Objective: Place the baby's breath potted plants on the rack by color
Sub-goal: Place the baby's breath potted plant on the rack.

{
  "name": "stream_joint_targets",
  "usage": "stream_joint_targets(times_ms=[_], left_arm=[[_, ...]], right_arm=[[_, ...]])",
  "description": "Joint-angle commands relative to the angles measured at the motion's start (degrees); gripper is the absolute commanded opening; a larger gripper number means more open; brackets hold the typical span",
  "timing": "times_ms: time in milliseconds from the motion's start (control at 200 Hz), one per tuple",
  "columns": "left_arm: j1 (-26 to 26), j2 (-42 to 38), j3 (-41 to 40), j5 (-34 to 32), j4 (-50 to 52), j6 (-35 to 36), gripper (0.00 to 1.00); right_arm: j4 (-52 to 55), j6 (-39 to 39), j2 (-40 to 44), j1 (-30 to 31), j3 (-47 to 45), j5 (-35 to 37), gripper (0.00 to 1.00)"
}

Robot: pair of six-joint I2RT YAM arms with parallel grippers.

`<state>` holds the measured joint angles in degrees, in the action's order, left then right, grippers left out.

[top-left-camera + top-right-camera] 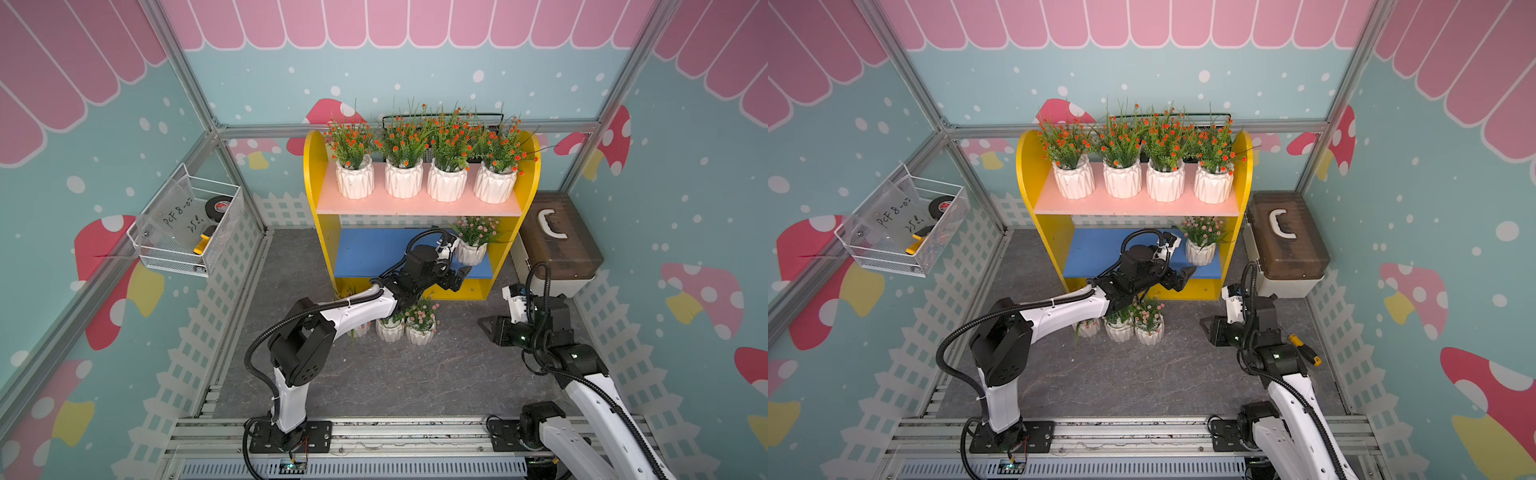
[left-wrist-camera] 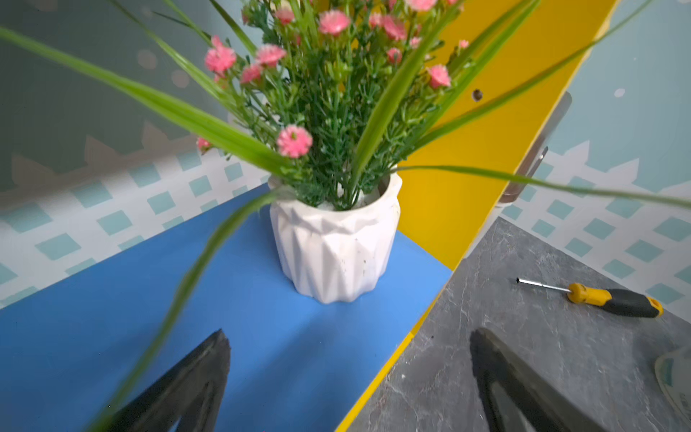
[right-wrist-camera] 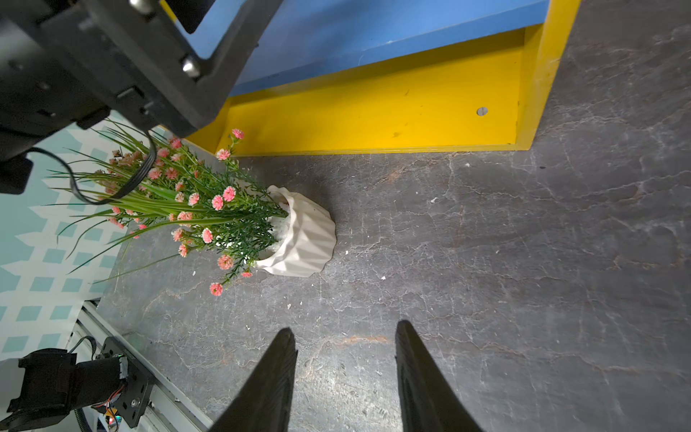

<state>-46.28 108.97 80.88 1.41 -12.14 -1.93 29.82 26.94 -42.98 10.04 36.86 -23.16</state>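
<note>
While left end effector [image 2: 347, 333] and right end effector [image 3: 344, 325] gape empty, the left arm [image 1: 357, 309] overhangs floor plants [image 1: 419, 332].

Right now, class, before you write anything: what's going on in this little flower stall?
Two robot arms are sorting potted plants onto the rack by color. Four orange-red plants fill the pink shelf. One pink plant stands on the blue shelf, with the left tool open just in front of it, not touching. Three pink plants wait on the grey surface below. The right tool hovers open and empty.
</note>
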Motion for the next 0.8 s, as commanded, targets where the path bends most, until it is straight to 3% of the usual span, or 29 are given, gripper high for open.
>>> stream_joint_targets(times_ms=[0,370,795], left_arm=[[-1.2,-5.1,-2.8,-0.9,0.0,-0.3,0.98],[-5.8,-19.2,-17.7,-8.5,-1.0,-0.8,0.98],[-8.3,-34.3,-37.0,-18.2,-3.0,-6.2,0.98]], right_arm=[[-4.5,0.7,-1.9,1.7,-1.4,1.5,0.42],[-12.6,1.8,-11.4,7.7,-2.4,4.2,0.40],[-17.2,2.2,-20.7,14.6,0.4,8.5,0.37]])
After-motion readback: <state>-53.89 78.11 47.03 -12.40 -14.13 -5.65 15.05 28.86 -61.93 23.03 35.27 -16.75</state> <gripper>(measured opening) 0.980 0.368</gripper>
